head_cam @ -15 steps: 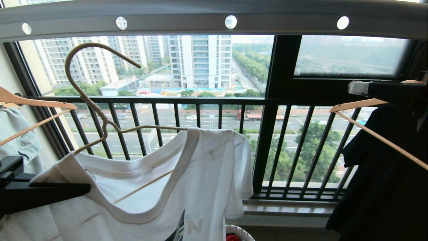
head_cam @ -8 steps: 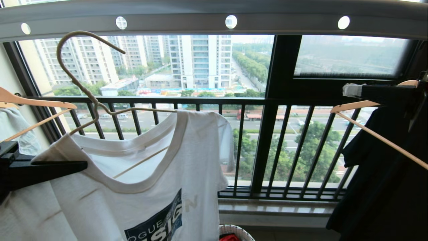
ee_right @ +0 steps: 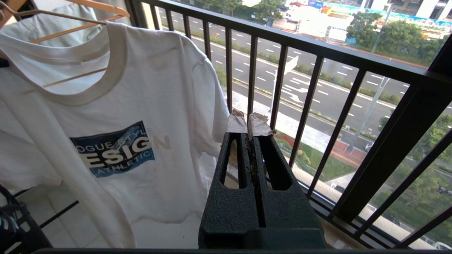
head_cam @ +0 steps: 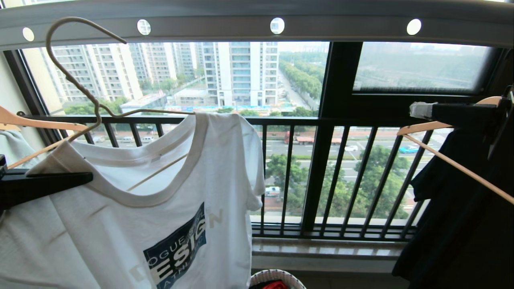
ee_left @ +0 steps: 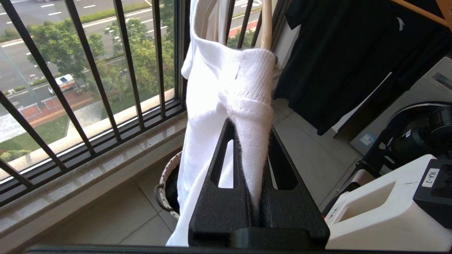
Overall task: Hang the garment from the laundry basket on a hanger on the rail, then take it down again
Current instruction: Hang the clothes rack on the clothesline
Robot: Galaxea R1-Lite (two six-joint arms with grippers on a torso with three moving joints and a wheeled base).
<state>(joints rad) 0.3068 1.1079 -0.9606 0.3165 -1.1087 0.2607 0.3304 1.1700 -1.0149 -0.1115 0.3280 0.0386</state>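
The white garment (head_cam: 140,224) with a dark blue chest emblem hangs on the thin cream hanger (head_cam: 47,38). The hanger's hook stands up in front of the grey rail (head_cam: 209,26); I cannot tell whether it rests on the rail. My left gripper (head_cam: 86,176) is shut on the garment's shoulder, and white cloth is bunched between its fingers (ee_left: 233,141). At the right my right gripper (head_cam: 419,109) is shut with taped tips and holds nothing. From its wrist the same gripper (ee_right: 249,123) points at the railing beside the garment (ee_right: 116,148). The laundry basket (head_cam: 277,277) sits on the floor below.
A pale green garment (head_cam: 12,144) on a wooden hanger hangs at the far left. A black garment (head_cam: 453,208) on a wooden hanger fills the right side. The black window railing (head_cam: 281,120) and stone sill lie behind. A white robot part (ee_left: 374,208) and a washing machine (ee_left: 423,116) stand nearby.
My left gripper has lifted the garment and hanger up and to the left. The hook has risen from below the rail to level with it, and more of the emblem shows. The right gripper has stayed put.
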